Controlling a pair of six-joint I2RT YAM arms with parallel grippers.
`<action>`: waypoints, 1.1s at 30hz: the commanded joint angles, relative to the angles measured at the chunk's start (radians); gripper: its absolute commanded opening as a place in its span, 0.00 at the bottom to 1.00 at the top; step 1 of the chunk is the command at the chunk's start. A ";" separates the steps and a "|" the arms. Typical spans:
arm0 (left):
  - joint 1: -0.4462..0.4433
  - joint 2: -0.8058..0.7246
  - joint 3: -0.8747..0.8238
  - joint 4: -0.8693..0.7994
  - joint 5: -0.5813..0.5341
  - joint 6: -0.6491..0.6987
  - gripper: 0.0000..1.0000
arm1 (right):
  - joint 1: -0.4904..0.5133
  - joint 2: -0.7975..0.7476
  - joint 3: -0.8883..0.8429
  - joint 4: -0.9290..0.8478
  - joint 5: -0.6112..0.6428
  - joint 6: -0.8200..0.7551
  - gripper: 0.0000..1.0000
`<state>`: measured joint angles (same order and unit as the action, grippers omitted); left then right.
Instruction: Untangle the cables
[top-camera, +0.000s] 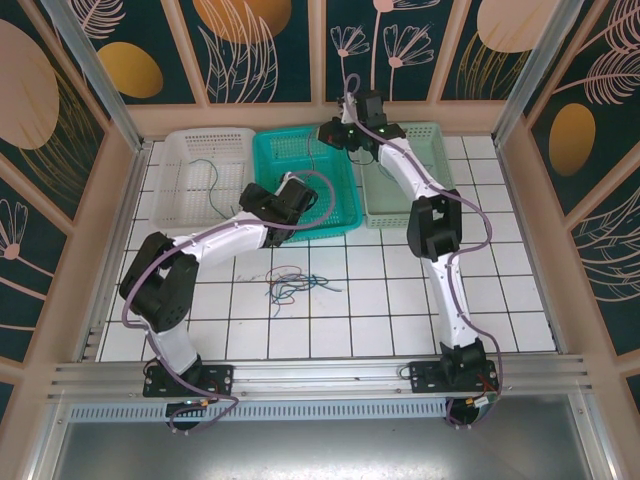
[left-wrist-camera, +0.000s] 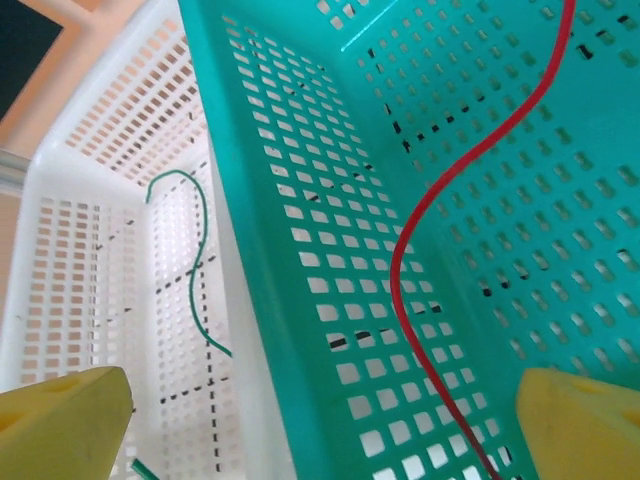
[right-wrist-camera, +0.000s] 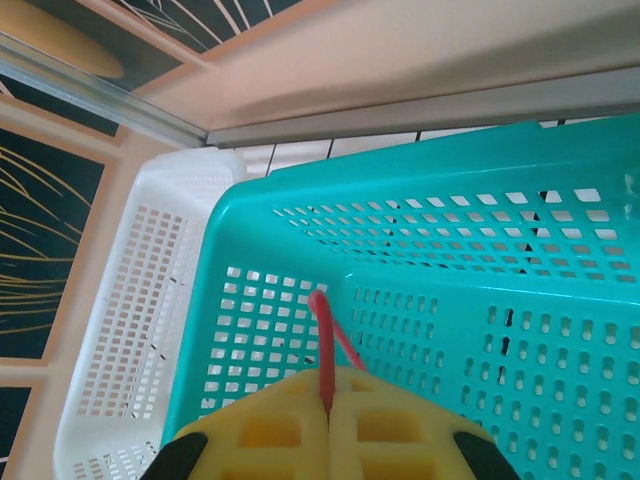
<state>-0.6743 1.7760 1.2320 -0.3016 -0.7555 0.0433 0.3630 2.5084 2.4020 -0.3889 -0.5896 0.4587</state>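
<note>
**A:** Gripper states?

**B:** The right gripper (right-wrist-camera: 328, 432) is pressed together on the red cable (right-wrist-camera: 325, 350), pinched near one end at the bottom centre of the right wrist view. The left gripper (left-wrist-camera: 320, 430) is spread wide, with nothing between the pads (left-wrist-camera: 60, 425).

**A:** Cable locations?

**B:** The red cable is draped down into the teal basket (left-wrist-camera: 300, 250), centre of the left wrist view. A green cable (left-wrist-camera: 200, 240) is laid in the white basket (left-wrist-camera: 90, 250), left of that frame. Most of the rest are left as a loose tangle (top-camera: 290, 282) on the table (top-camera: 400, 300), lower centre of the overhead view, in front of the teal basket and not touching it.

**A:** Handling?

**B:** They are judged light, thin and limp. No shape will be held, so slack should be expected to trail and swing. The sheath looks smooth, so slip is likely unless it is pinched square. Free ends are best taken. A mid-span grab would probably drag neighbouring strands along.

**A:** Clearance?

**B:** The basket walls are slotted, so a cable end could be snagged there. The teal and white rims appear to touch, so no gap is offered between them. Open tiles are available at the lower right of the overhead view. The back wall is close behind the right gripper.
</note>
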 joint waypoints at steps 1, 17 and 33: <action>-0.002 -0.050 0.034 -0.064 -0.046 -0.003 0.98 | -0.014 0.020 0.051 -0.025 0.033 0.019 0.00; -0.001 -0.251 0.051 -0.107 0.166 -0.126 0.98 | 0.002 0.037 0.040 -0.194 0.115 -0.027 0.12; 0.005 -0.280 -0.148 -0.115 0.473 -0.392 0.76 | 0.011 0.030 -0.045 -0.211 0.173 -0.060 0.52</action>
<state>-0.6743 1.5246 1.1126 -0.3969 -0.3340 -0.2718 0.3740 2.5259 2.3711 -0.5701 -0.4610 0.4198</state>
